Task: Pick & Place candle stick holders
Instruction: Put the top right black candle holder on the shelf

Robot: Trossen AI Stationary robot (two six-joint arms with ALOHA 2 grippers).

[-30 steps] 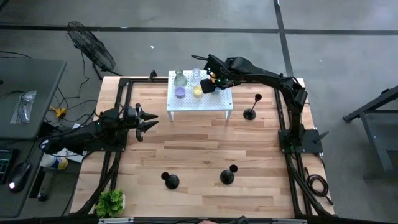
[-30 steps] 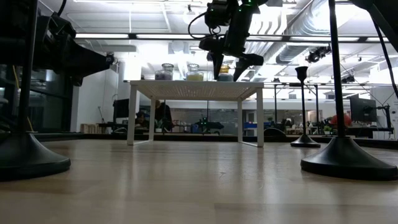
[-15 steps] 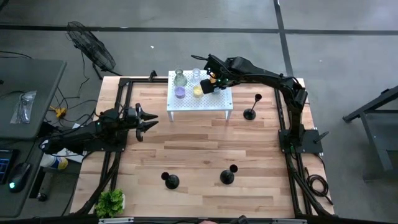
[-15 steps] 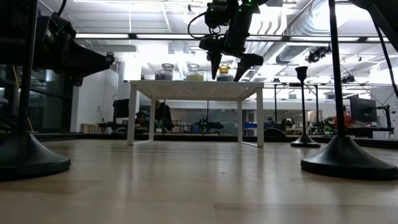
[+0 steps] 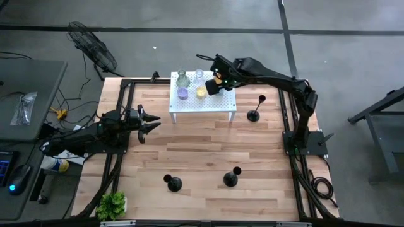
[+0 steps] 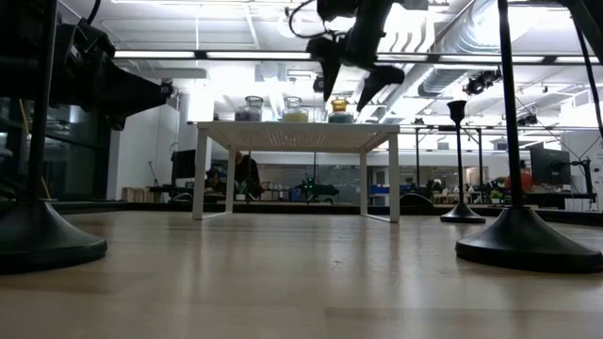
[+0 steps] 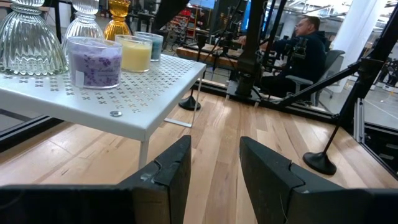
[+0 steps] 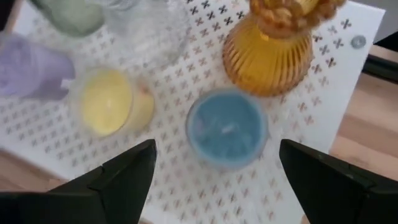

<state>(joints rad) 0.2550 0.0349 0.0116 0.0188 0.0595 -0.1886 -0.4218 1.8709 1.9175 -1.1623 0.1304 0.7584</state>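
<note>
Six small glass cups and jars stand on the white perforated stand: blue, yellow, amber, purple, clear and greenish. My right gripper hangs open above the blue cup, its fingers wide on either side and clear of it; the low view shows it well above the cups. Three black holders stand on their round bases on the table: one right of the stand and two near the front. My left gripper waits open at the table's left, pointing right across the table, past the stand's front side.
A small green plant sits at the front left corner. Black frame rails run along the table's left and right sides. Open wood lies between the stand and the front holders. A person sits beyond the table.
My right gripper has gone up, away from the cups on the stand, with its fingers empty. The blue cup has stayed on the stand.
</note>
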